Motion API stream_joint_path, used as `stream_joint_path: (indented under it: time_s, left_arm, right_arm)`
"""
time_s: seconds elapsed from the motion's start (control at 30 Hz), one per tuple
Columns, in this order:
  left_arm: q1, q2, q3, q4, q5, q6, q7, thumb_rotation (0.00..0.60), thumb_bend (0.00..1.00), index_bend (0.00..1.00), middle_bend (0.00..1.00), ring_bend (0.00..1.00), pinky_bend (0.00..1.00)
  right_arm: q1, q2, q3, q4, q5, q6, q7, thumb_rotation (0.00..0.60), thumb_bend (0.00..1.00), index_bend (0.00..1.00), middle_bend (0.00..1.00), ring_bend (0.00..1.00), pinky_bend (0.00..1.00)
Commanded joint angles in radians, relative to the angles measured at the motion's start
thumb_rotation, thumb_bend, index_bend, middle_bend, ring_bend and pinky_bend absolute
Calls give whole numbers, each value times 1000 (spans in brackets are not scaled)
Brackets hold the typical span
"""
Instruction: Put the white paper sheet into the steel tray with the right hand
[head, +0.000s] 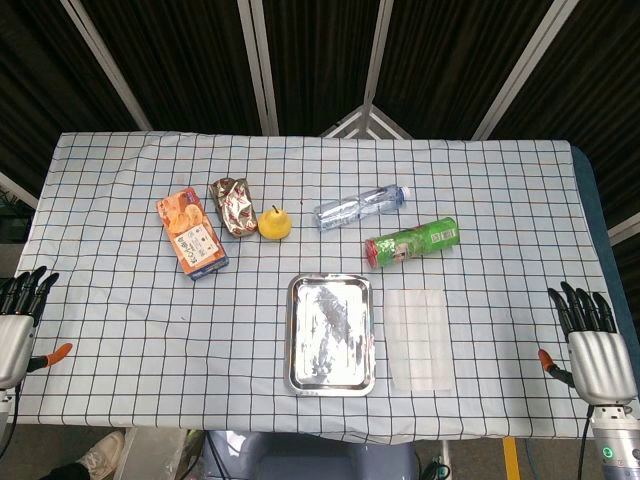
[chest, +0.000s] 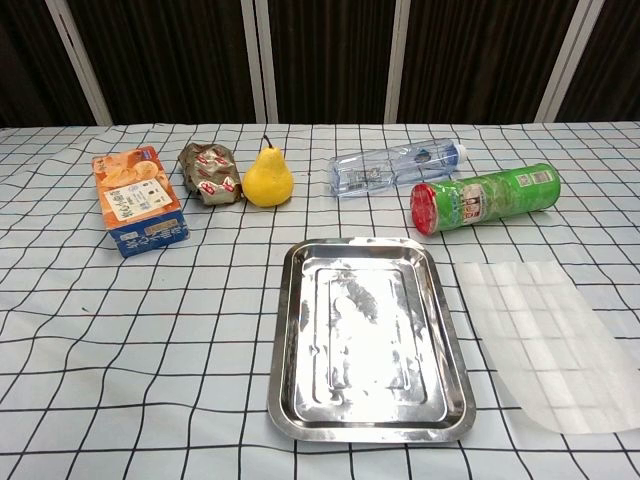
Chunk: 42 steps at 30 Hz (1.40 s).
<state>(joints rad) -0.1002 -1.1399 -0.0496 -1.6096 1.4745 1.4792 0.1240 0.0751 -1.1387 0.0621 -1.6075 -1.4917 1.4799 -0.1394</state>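
Note:
The white paper sheet (head: 419, 338) (chest: 548, 342) lies flat on the checked tablecloth, thin enough for the grid to show through it. Just to its left sits the steel tray (head: 331, 334) (chest: 368, 340), with nothing in it. In the head view my right hand (head: 592, 346) hovers at the table's right edge, fingers spread and holding nothing, well to the right of the sheet. At the far left edge my left hand (head: 22, 322) is also open and holds nothing. Neither hand shows in the chest view.
Behind the tray lie a green snack can (head: 412, 241) (chest: 485, 198), a clear water bottle (head: 360, 206) (chest: 394, 167), a yellow pear (head: 274, 223) (chest: 267, 179), a crumpled wrapper (head: 232, 205) (chest: 209, 171) and an orange box (head: 191, 233) (chest: 138, 199).

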Motion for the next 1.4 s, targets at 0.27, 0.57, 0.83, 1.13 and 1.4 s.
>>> stream_joint_path:
  time_s: [0.27, 0.57, 0.83, 1.13, 1.4]
  left_arm:
    - [1, 1, 0, -2, 1, 3, 3, 600, 65, 0, 0, 0, 0]
    - [-1, -1, 0, 0, -3, -4, 2, 600, 65, 0, 0, 0, 0]
    - [-1, 0, 0, -1, -2, -3, 1, 600, 65, 0, 0, 0, 0]
    - [-2, -1, 1, -5, -3, -4, 8, 600, 65, 0, 0, 0, 0]
    - [-3, 1, 1, -7, -5, -8, 5, 600, 65, 0, 0, 0, 0]
  right_arm:
    - [-1, 0, -3, 2, -7, 3, 1, 600, 313, 0, 0, 0, 0]
    - [3, -11, -29, 6, -53, -3, -3, 600, 312, 0, 0, 0, 0]
    - [49, -9, -128, 4, -229, -76, -4, 600, 312, 7, 0, 0, 0]
    - [73, -94, -185, 30, -284, -177, -88, 600, 312, 280, 45, 0, 0]
    - [78, -167, -193, 60, -268, -231, -163, 600, 313, 283, 51, 0, 0]
